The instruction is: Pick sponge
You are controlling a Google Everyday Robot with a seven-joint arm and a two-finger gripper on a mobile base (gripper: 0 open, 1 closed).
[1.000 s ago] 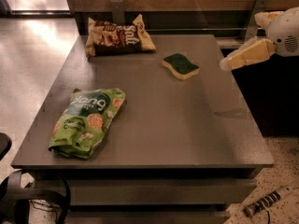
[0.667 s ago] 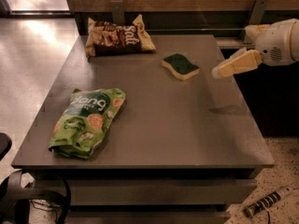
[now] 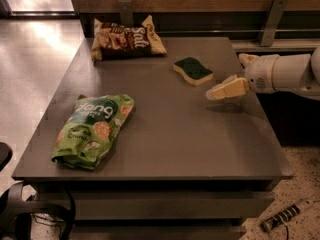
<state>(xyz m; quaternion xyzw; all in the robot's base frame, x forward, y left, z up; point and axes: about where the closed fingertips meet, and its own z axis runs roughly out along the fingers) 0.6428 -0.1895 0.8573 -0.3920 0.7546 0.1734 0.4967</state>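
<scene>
Sponge (image 3: 193, 70) lies flat on worktop (image 3: 175, 134), back-right area, green side up. Claw (image 3: 215, 93) hovers near it, on its right in view & a bit nearer the cam, tip aimed left. Sponge's long axis runs back-left to front-right, approx toward claw. Claw open/clenched: open.

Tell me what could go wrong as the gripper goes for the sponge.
The gripper hovers low near the sponge's right side; coming in sideways, it may shove the sponge instead of grasping it.
The sponge lies flat on the table, so a descent could scrape the tabletop.
</scene>
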